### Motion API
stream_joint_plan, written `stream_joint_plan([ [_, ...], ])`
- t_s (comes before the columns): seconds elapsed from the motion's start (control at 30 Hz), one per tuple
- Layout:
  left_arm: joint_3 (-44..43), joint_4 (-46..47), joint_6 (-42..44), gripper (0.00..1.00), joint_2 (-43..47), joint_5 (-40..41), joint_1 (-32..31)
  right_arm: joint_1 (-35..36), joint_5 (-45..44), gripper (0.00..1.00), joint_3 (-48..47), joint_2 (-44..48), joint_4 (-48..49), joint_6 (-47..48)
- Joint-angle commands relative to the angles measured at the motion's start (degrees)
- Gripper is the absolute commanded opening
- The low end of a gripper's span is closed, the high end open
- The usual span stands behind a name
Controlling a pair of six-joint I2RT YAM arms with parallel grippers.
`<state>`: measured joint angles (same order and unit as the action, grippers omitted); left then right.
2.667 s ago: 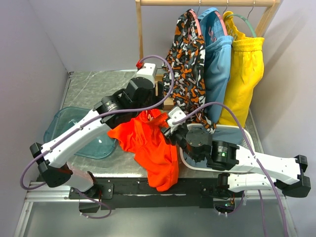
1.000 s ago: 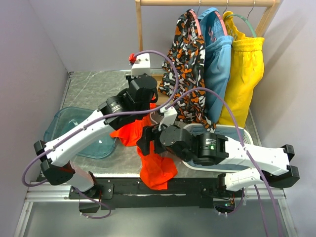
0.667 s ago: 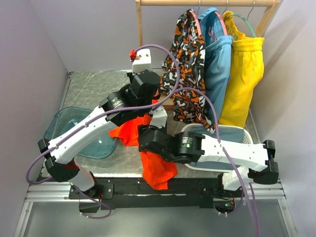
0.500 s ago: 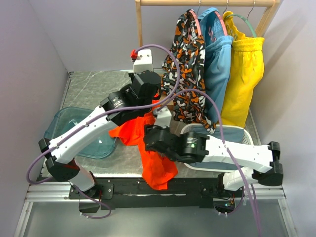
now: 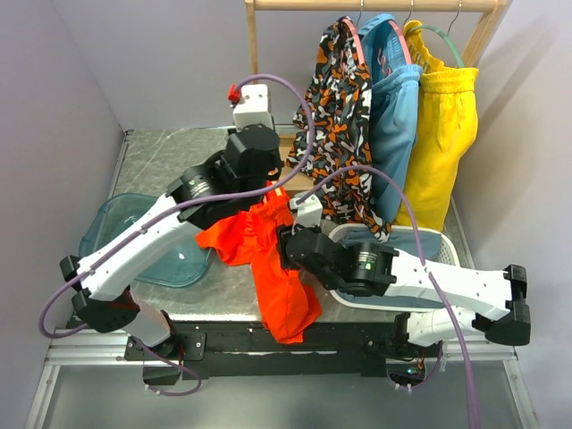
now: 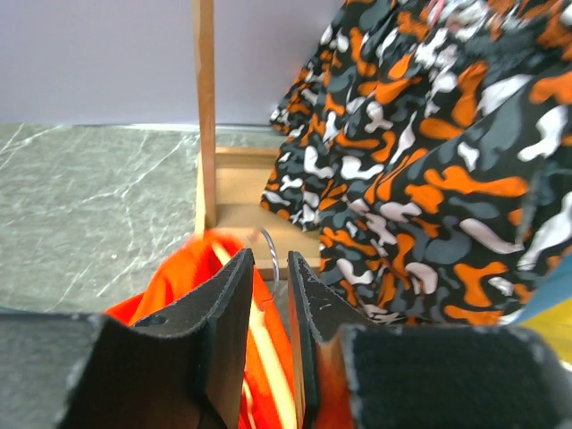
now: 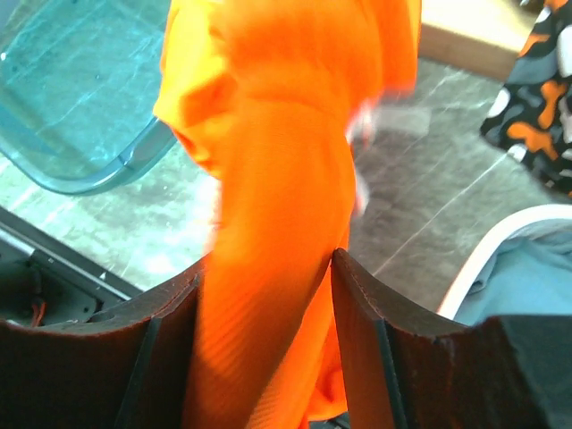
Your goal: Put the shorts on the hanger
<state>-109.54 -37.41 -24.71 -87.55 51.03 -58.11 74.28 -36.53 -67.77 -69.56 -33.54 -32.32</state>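
Observation:
The orange-red shorts hang crumpled from my left gripper down past the table's front edge. In the left wrist view my left gripper is shut on the tan hanger, whose metal hook pokes up between the fingertips; orange fabric drapes over it. The hanger is mostly hidden in the top view. My right gripper is beside the hanging cloth. In the right wrist view its jaws stand wide apart with the shorts hanging between them.
A teal tray lies at the left, also in the right wrist view. A white basket sits at the right. The wooden rack's post stands behind, holding patterned, blue and yellow shorts.
My left arm has lifted the shorts and moved back toward the rack post. My right arm swung left across the hanging cloth, then drew back a little right.

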Motion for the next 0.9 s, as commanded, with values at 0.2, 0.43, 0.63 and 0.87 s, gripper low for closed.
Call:
stream_joint_plan([
  [0.2, -3.32, -2.48, -1.12, 0.36, 1.95, -0.76, -0.17, -0.19, -4.86, 0.00, 0.79, 4.96, 9.28, 5.68],
  [0.43, 7.65, -6.99, -12.28, 0.45, 3.87, -23.05, 9.14, 0.69, -0.39, 0.00, 10.62, 8.82, 13.75, 3.32],
  [0.63, 20.76, 0.75, -12.91, 0.47, 4.06, -38.53, 14.42, 3.94, 0.68, 0.00, 21.97, 11.20, 16.66, 0.41],
  [0.87, 26.38, 6.55, -12.56, 0.47, 1.06, -43.46, 14.42, 7.28, -3.01, 0.00, 23.74, 7.78, 13.50, -2.05],
])
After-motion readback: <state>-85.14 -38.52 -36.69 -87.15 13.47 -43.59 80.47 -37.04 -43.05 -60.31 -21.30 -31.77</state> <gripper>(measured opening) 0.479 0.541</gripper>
